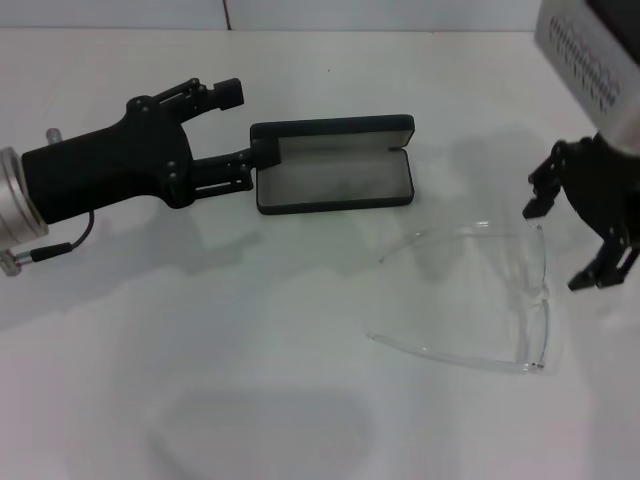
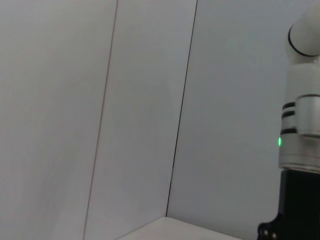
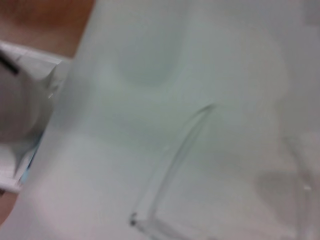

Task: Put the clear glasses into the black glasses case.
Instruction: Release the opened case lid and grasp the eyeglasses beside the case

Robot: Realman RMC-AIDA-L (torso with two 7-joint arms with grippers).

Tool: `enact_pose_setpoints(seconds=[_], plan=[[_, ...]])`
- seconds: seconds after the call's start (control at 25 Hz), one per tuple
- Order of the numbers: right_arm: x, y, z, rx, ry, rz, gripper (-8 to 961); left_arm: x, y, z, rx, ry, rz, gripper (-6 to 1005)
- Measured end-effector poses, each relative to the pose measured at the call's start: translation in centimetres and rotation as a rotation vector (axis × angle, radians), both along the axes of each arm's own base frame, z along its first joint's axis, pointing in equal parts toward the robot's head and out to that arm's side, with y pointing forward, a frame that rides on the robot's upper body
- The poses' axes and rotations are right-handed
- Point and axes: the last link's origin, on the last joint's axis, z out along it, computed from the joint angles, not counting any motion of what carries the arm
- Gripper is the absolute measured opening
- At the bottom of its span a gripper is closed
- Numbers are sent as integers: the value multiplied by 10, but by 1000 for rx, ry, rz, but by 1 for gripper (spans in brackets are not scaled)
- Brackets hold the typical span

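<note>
On the white table (image 1: 300,400), the open black oblong hinged glasses case (image 1: 333,165) lies toward the far edge, the transparent wraparound plastic glasses (image 1: 480,300) nearer, rightward.

Lab-like test bench: bare white table (image 1: 200,380), plain white wall panels (image 2: 75,100).

We are looking at a white table (image 1: 250,400) stretching across the whole head view. A pale wall (image 2: 75,100) with thin vertical seams is rising behind it in the left wrist view. A brown floor (image 3: 45,20) is showing beyond the table's edge in the right wrist view.
</note>
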Motion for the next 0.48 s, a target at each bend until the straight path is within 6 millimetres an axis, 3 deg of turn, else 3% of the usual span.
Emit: enact_pose_setpoints(seconds=[0.48], plan=[[8,-8,-20,-121,-75,127,828,-12,-12,-17,20,145,-88,830]])
